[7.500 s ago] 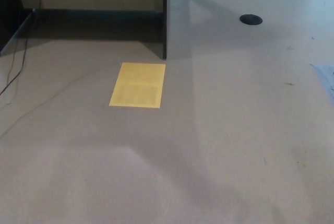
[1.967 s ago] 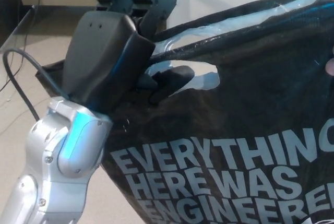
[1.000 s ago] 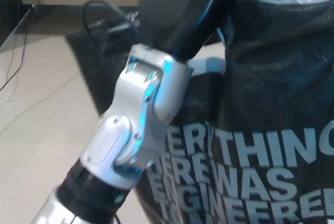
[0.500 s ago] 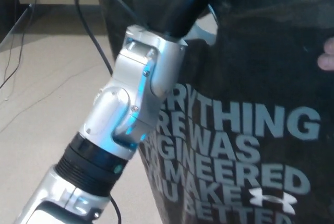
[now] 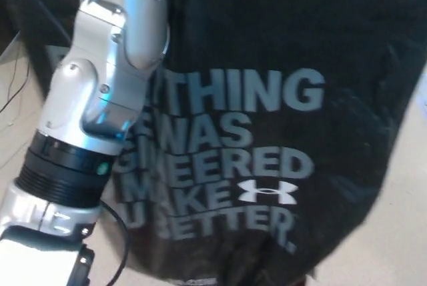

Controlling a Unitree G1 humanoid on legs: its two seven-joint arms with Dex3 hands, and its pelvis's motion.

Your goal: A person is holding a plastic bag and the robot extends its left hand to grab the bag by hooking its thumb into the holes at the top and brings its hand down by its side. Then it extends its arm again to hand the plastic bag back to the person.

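A black plastic bag with pale grey block lettering [image 5: 280,133] fills most of the head view, hanging with its long axis roughly vertical, its top beyond the upper edge and its crumpled bottom near the lower edge. The printed lines run about level. The robot's silver left forearm [image 5: 93,106] rises from the lower left, lying against the bag's left side. The left hand lies beyond the top edge, so its fingers cannot be told. A beige floor [image 5: 393,233] shows at lower right.
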